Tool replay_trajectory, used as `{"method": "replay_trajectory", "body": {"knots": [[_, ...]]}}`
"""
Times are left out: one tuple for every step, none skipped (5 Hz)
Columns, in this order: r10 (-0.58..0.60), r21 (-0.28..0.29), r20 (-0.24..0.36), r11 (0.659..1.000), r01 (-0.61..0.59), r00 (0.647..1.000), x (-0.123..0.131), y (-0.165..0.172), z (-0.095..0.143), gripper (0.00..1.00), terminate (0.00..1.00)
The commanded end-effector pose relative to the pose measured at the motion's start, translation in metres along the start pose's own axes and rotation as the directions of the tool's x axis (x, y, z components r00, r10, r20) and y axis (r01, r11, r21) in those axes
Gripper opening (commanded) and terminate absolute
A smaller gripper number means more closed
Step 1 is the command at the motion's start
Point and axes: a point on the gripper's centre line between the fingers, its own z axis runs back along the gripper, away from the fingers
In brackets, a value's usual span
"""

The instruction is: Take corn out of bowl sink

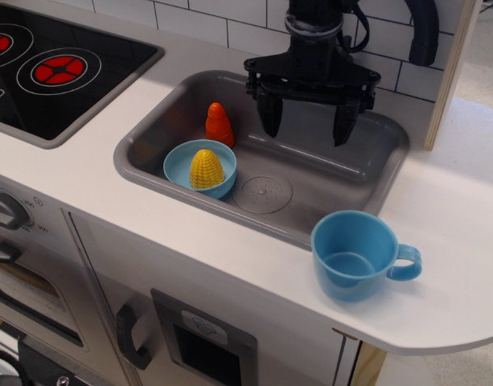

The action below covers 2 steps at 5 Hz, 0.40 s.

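Observation:
The yellow corn stands upright in the light-blue bowl, which sits at the front left of the grey sink. My black gripper hangs open and empty above the middle-back of the sink, to the right of and behind the bowl. Its two fingers point down, wide apart. Nothing is between them.
An orange-red ridged cone toy stands in the sink just behind the bowl. A blue cup with a handle stands on the white counter in front of the sink's right end. A black stove top lies at the left. A round drain imprint is beside the bowl.

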Motion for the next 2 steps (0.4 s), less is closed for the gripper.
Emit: {"method": "replay_trajectory", "body": {"knots": [[0.000, 0.000, 0.000, 1.000, 0.000, 1.000, 0.000, 0.000, 0.000, 1.00, 0.00], [-0.001, -0.015, 0.019, 1.000, 0.001, 1.000, -0.001, 0.021, 0.007, 1.00, 0.00]]}}
